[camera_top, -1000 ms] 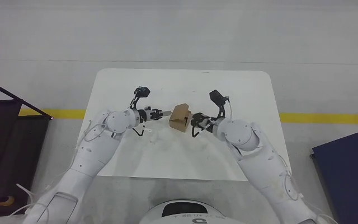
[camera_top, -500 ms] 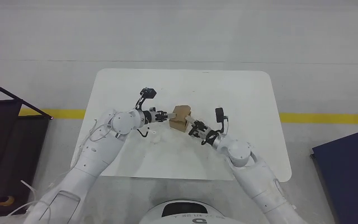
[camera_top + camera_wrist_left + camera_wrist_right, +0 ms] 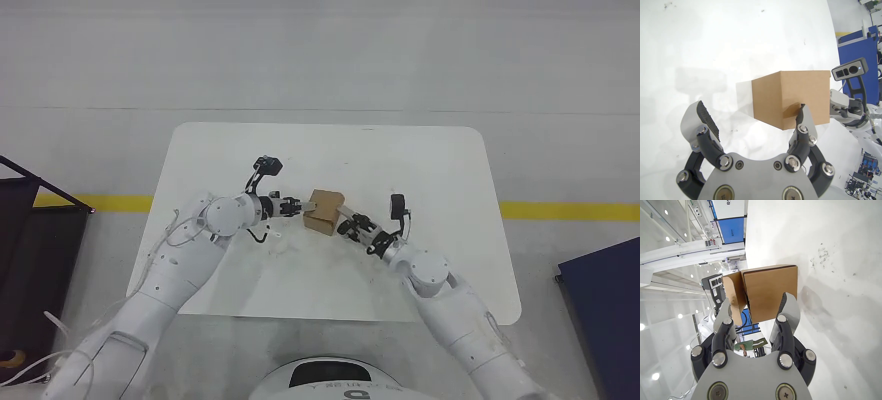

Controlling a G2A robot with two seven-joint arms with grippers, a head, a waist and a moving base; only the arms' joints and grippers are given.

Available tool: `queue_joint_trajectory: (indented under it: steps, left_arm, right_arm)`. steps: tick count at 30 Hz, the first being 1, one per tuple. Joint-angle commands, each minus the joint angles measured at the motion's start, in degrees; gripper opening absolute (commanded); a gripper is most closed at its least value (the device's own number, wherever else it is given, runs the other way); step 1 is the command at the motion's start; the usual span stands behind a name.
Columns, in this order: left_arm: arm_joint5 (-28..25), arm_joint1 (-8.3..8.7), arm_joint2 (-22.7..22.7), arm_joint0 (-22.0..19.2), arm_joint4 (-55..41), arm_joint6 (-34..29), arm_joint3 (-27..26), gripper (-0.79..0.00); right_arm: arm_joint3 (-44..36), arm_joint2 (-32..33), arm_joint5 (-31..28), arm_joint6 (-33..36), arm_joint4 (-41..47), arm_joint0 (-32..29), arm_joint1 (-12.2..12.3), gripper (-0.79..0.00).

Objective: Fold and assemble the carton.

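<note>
From above: brown carton [image 3: 324,211] on the white surface [image 3: 430,160], lying between the two sets of jaws, with the left arm [image 3: 225,215] at one end and the right arm [image 3: 425,268] at the other. Too small there to judge either opening or any contact.

From the left wrist: left jaws spread wide. One fingertip [image 3: 803,111] against the near face of the carton [image 3: 800,91], low and close to a corner, a small shadow beside it. Other finger [image 3: 705,115] well off to the side over bare surface, touching nothing. Off to the right of the jaws, beyond the carton, the right arm's wrist [image 3: 842,111], its finger ends hidden behind the box. Pale strip [image 3: 743,98] along the carton's side away from the touching fingertip. Flap or glare, impossible to tell.

From the right wrist: right jaws parted about halfway, straddling the near end of the carton [image 3: 770,291]. One finger [image 3: 789,306] laid over the broad closed face. Other finger [image 3: 725,311] outside a loose flap [image 3: 732,294] standing off the body. Flap and carton corner thus between the jaws. Unclear whether pinched or merely bracketed. Underside of the carton hidden.
</note>
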Motion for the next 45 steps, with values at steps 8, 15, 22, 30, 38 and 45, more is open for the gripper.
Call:
queue_joint_trajectory:
  steps: [8,15,22,30,38,45]
  left_arm:
    - [0.1,-0.05,0.0,0.1,-0.2,-0.2,-0.1,0.000]
    - [0.0,-0.06,0.0,0.2,-0.2,-0.1,-0.1,0.000]
    - [-0.1,-0.08,0.1,0.4,-0.4,-0.4,-0.4,0.000]
    - [-0.2,-0.06,-0.1,0.5,-0.6,-0.4,-0.9,0.000]
    - [-0.4,-0.06,-0.2,0.7,-1.1,-0.4,-0.7,0.000]
    - [-1.2,-0.18,0.0,0.6,-1.8,0.0,-0.5,0.000]
  right_arm:
    - [0.1,-0.1,0.4,0.3,-0.3,0.2,0.0,-0.388]
    - [0.0,-0.4,1.6,1.2,-0.8,0.6,0.0,-0.409]
    - [-0.2,-0.8,2.6,1.6,-1.5,1.0,0.0,-0.428]
    - [-1.4,-0.3,2.5,1.8,-1.9,0.6,0.2,-0.422]
    - [-1.5,-1.0,3.0,2.3,-2.5,1.0,0.1,-0.425]
    - [-0.9,-1.3,3.1,2.7,-2.6,1.7,0.0,-0.419]
